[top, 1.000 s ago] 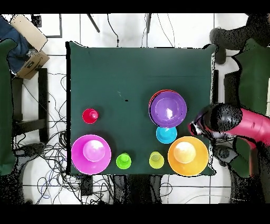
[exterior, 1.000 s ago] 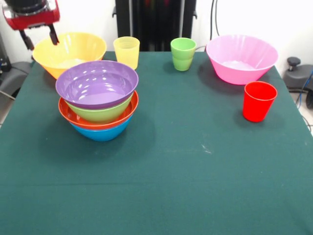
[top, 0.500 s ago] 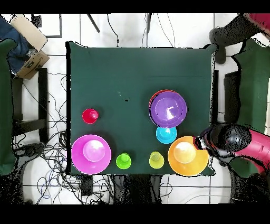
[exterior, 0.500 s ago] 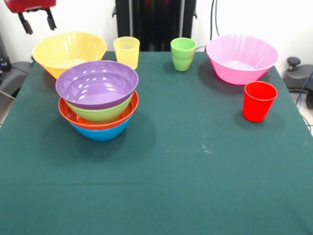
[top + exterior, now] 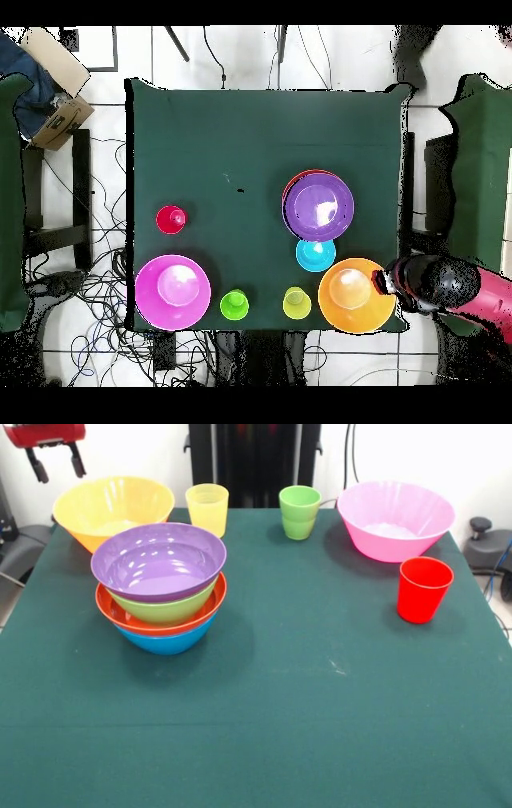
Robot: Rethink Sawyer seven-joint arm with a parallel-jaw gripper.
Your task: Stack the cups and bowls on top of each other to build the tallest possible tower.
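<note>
- Gripper (image 5: pixel 54 462) at upper left of front view, fingers apart, holding nothing, above and left of yellow-orange bowl (image 5: pixel 113 510).
- Tower (image 5: pixel 161 587) left of centre: purple on green on red-orange on blue.
- Small blue bowl (image 5: pixel 315 254) in overhead view, between tower and yellow-orange bowl.
- Yellow cup (image 5: pixel 207 509), green cup (image 5: pixel 299 512), pink bowl (image 5: pixel 395 519) along top of cloth.
- Red cup (image 5: pixel 423 589) at right, alone.
</note>
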